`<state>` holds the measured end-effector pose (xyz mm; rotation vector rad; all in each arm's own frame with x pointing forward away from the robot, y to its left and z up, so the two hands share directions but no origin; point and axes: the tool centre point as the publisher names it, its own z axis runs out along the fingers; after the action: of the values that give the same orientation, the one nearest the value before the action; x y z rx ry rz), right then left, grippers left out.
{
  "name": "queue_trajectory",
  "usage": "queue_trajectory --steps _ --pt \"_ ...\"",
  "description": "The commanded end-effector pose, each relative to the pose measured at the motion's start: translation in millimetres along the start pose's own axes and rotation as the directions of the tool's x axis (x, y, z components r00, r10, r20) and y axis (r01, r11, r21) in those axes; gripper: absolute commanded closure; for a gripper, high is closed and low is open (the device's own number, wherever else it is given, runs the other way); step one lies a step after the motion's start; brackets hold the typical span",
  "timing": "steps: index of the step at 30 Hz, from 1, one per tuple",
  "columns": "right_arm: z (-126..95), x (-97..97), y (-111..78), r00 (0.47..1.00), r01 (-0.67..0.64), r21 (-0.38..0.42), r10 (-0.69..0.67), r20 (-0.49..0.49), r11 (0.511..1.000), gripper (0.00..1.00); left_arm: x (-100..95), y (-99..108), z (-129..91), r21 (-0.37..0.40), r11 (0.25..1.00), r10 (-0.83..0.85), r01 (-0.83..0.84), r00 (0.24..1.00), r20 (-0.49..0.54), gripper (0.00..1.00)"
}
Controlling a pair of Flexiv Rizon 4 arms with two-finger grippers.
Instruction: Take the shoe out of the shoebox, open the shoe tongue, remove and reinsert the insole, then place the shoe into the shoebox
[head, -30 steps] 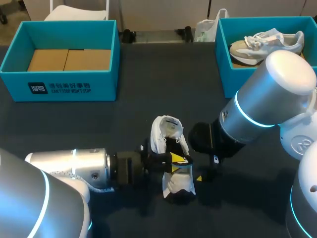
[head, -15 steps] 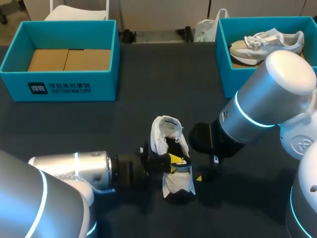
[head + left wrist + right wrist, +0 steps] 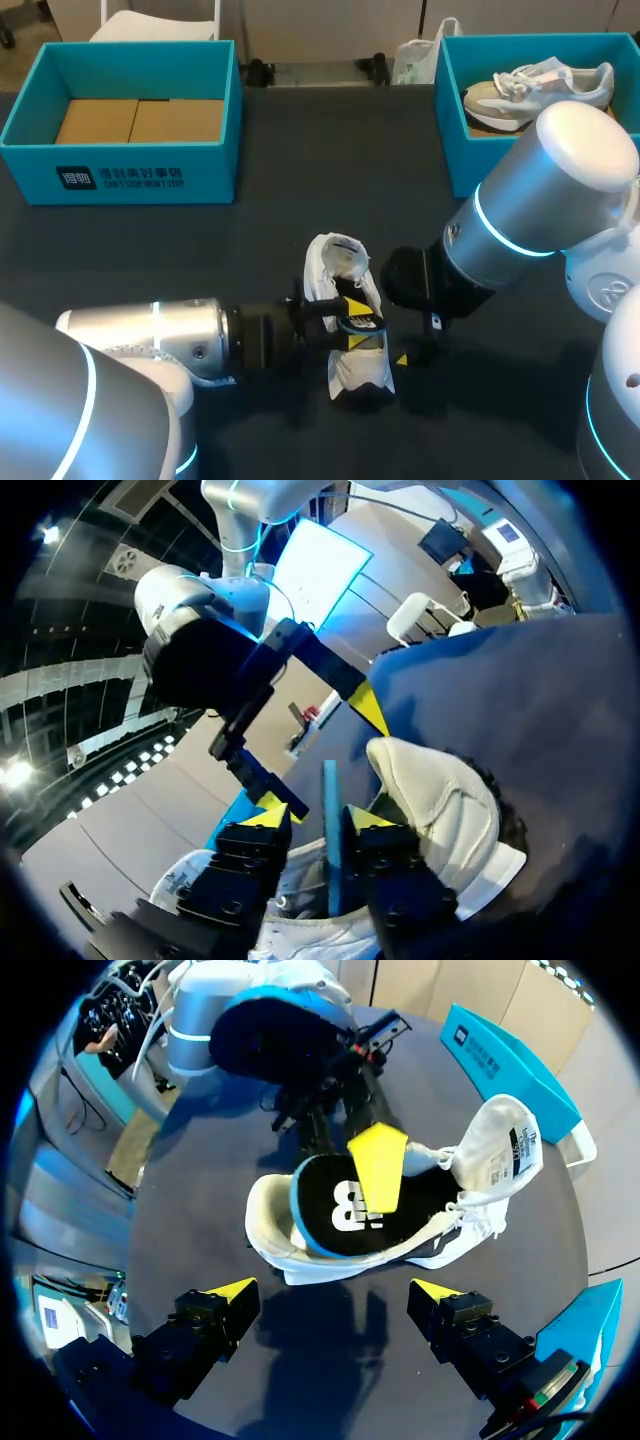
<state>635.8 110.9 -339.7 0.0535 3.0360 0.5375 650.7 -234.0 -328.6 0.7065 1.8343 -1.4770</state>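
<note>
Noted white shoe (image 3: 322, 285) out of any box, lying near centre of dark table (image 3: 250, 240), a little toward 6 o'clock, tongue (image 3: 342, 252) folded open at its 12 o'clock end

Seen black insole (image 3: 345, 1205) with blue edge, face showing in shoe opening, one edge raised, apparently part-way out

Pinched at that edge by left gripper (image 3: 352, 323), in from 9 o'clock: one yellow finger over insole face, the other behind it, clenched on insole as far as readable

Right gripper (image 3: 335, 1288) at 3 o'clock of shoe, fingers spread wide, nothing between them, shoe just ahead and untouched

Teal shoebox (image 3: 120, 175) at 10 o'clock, only cardboard inside; second teal box (image 3: 450, 140) at 2 o'clock with a grey shoe (image 3: 540, 85) in it

Judged: take-out done, tongue open, insole removal under way. Left to do: pull insole clear, reinsert, return shoe to shoebox
</note>
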Motion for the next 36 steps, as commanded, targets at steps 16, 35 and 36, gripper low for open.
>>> queue_trajectory --steps 16,35,36 --pt "0 1.2 -1.2 1.000 0.001 -0.002 -0.001 0.002 1.000 0.00 16.2 1 3 -0.032 0.999 0.029 -0.031 0.996 -0.084 1.00" --pt "0 1.2 -1.2 1.000 0.001 -0.002 -0.001 0.002 1.000 0.00 4.5 -4 -27 -0.039 0.999 -0.009 0.007 0.999 -0.053 0.55" --pt "0 1.2 -1.2 1.000 0.001 -0.002 -0.001 0.002 1.000 0.00 3.4 -4 -29 -0.042 0.999 -0.004 0.001 0.998 -0.056 0.56"
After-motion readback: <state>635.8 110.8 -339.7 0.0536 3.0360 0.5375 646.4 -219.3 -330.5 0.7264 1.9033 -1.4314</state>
